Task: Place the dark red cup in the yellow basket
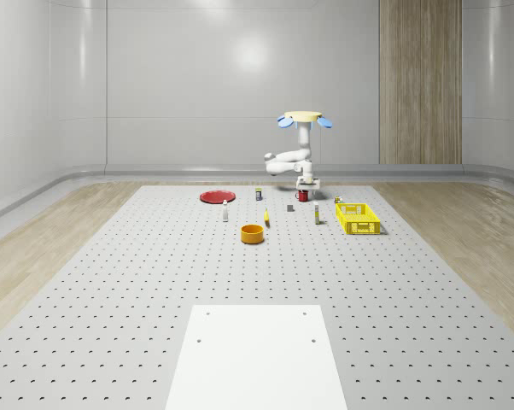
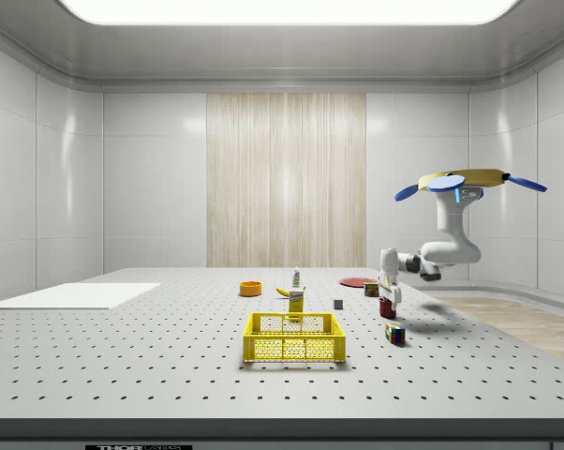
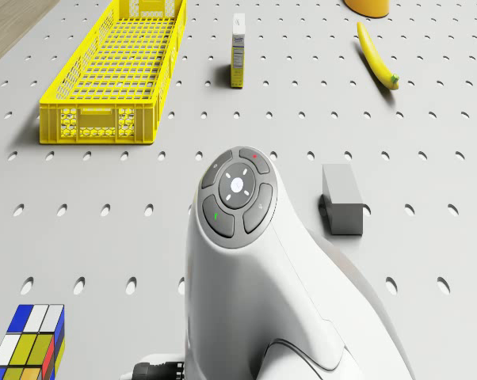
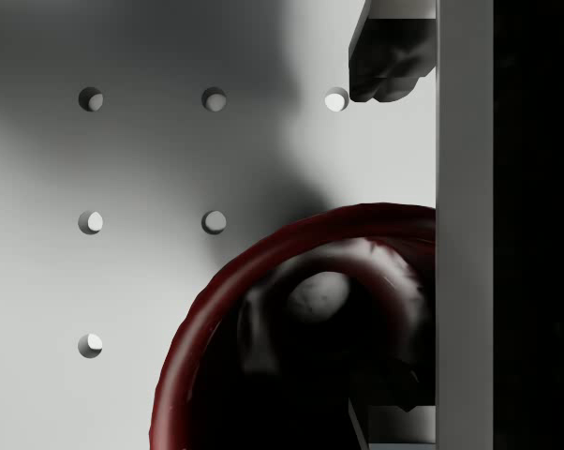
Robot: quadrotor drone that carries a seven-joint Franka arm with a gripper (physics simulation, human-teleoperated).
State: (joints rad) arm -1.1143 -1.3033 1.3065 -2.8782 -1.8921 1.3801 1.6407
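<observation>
1. The dark red cup (image 4: 291, 347) stood upright on the perforated table (image 1: 112, 299), its open mouth facing up toward the wrist camera, long axis vertical; it sat at the far part of the table in the whole-scene view (image 1: 302, 196), directly under the gripper (image 1: 306, 185)
2. The yellow basket (image 1: 358, 218) lay well apart from the cup, nearer the whole-scene view's right, its long side running away from that camera
3. A Rubik's cube (image 2: 393, 333) sat near the cup; a small grey block (image 3: 341, 198) and a banana (image 3: 377, 54) lay on the side of the cup away from the basket, a carton roughly between the cup and the basket, with an orange bowl (image 1: 253, 233) and a red plate (image 1: 216, 196) farther off
4. The drone (image 2: 465, 180) hovered above the table's far end, beside the cup, arm bent downward
5. One finger (image 4: 385, 56) stood outside the cup's rim; whether the gripper was apart or clamped on the cup cannot be told
</observation>
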